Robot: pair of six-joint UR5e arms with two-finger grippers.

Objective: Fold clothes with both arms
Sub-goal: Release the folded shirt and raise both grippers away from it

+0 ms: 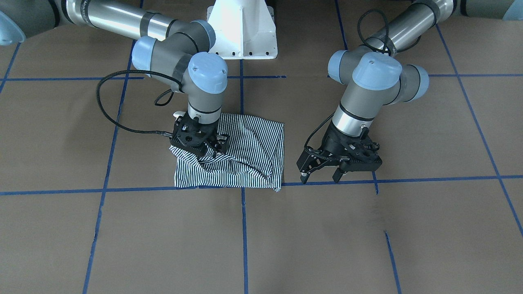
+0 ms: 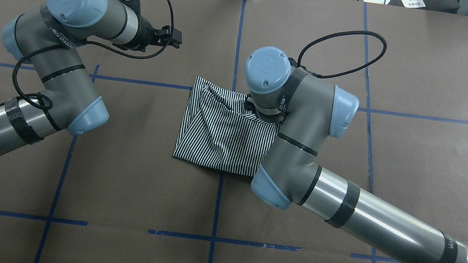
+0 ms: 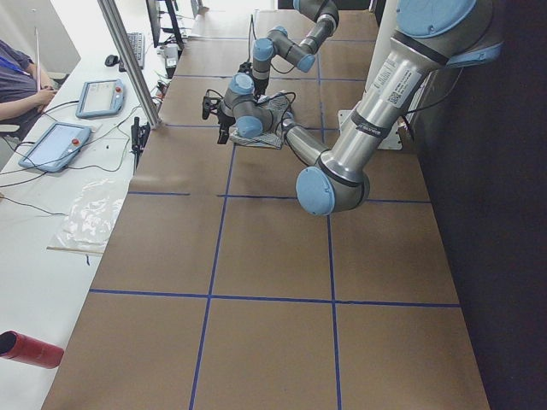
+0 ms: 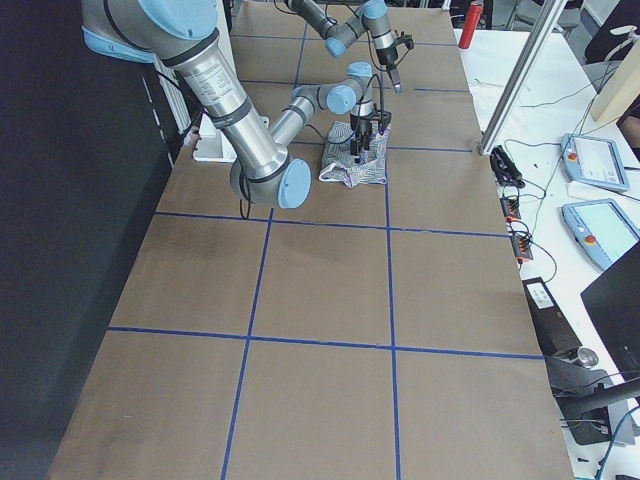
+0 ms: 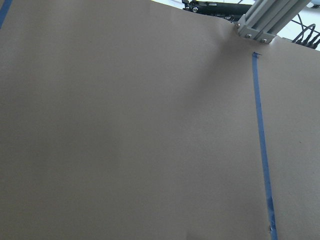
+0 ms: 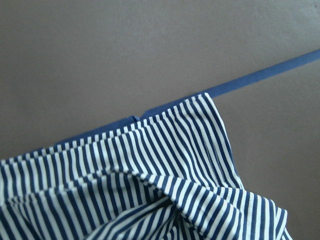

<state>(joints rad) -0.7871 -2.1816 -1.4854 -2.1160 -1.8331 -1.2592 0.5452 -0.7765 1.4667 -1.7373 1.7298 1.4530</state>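
The striped polo shirt point(image 1: 253, 147) lies folded into a rough square near the table's middle, with bunched wrinkles at its front; it also shows in the overhead view point(image 2: 220, 134) and in the right wrist view point(image 6: 150, 170). Collar, placket and logo are hidden. My right gripper point(image 1: 215, 153) is low over the shirt's edge at that view's left and is open; in the overhead view its wrist hides it. My left gripper point(image 1: 320, 176) is open and empty, just above bare table beside the shirt, and also shows in the overhead view point(image 2: 169, 36).
The brown table cover carries blue tape lines point(image 1: 244, 228). The white pedestal base point(image 1: 243, 28) stands at the robot's side. A metal post point(image 5: 265, 20) rises at the far table edge. Tablets point(image 3: 51, 145) and cables lie on the operators' bench.
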